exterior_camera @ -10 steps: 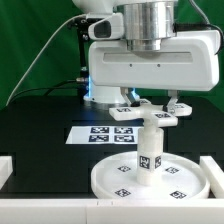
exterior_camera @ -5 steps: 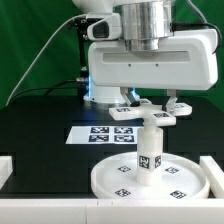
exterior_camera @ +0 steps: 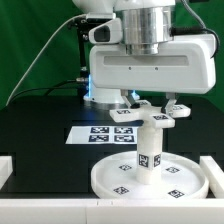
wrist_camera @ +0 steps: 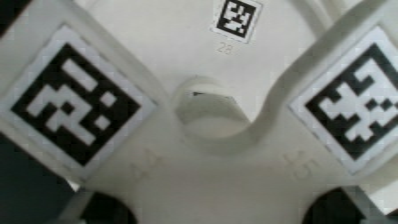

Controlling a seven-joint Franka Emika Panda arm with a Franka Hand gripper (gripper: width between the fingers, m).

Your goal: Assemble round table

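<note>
On the exterior view's left, a thin pale cable (exterior_camera: 28, 62) runs down in front of a green wall (exterior_camera: 30, 25). Below it lies the black table (exterior_camera: 40, 130). One white rail (exterior_camera: 4, 168) sits at the table's near left corner.

A little further right, one marker board (exterior_camera: 100, 133) lies flat on the table. It has several black-and-white square tags. The post hides part of it.

In the middle sits one big round disc (exterior_camera: 105, 180), close to the camera. It is white with a raised rim and has several small square tags on it. One short white post (exterior_camera: 150, 152) stands straight up in the middle of the disc. It has a tag on its side.

One cross-shaped foot piece (exterior_camera: 127, 114) sits on top of the post. The pincer (exterior_camera: 152, 106) comes down from above and is clamped on the foot piece, with one finger on each side. The big white robot arm (exterior_camera: 150, 65) blocks the view behind it.

In the wrist view, the foot piece (wrist_camera: 196, 150) fills the picture. It shows three tags, two big and one small. The tags are square patterns with small numbers next to them.

On the exterior view's right sits a second white rail (exterior_camera: 216, 165).
</note>
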